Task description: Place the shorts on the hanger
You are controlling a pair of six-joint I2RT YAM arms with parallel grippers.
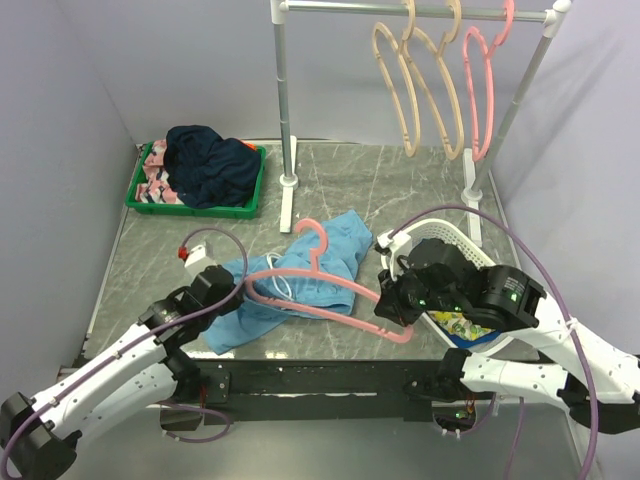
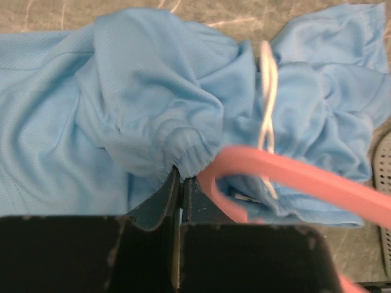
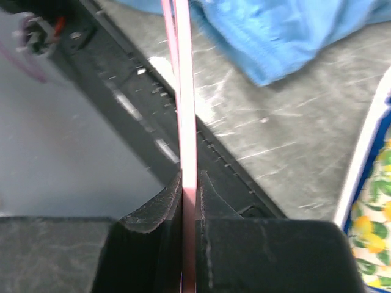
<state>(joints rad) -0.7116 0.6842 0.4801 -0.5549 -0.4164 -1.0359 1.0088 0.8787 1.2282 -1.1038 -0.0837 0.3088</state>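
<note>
The light blue shorts (image 1: 300,275) lie crumpled on the grey table, white drawstring (image 2: 267,104) showing. The pink hanger (image 1: 320,275) is held up over them, hook towards the back. My left gripper (image 1: 243,285) is shut on the shorts' gathered waistband (image 2: 183,155), with the hanger's pink loop (image 2: 287,177) just to its right. My right gripper (image 1: 385,310) is shut on the hanger's right end; the pink bar (image 3: 186,122) runs straight out from between its fingers, above the table's front edge. The shorts' hem (image 3: 275,36) shows at the top of the right wrist view.
A green tray (image 1: 245,205) with a dark navy garment (image 1: 210,160) sits back left. A white basket (image 1: 440,235) with lemon-print cloth (image 3: 372,232) stands by my right arm. A rack (image 1: 290,120) at the back carries two tan hangers (image 1: 415,90) and another pink one (image 1: 480,90).
</note>
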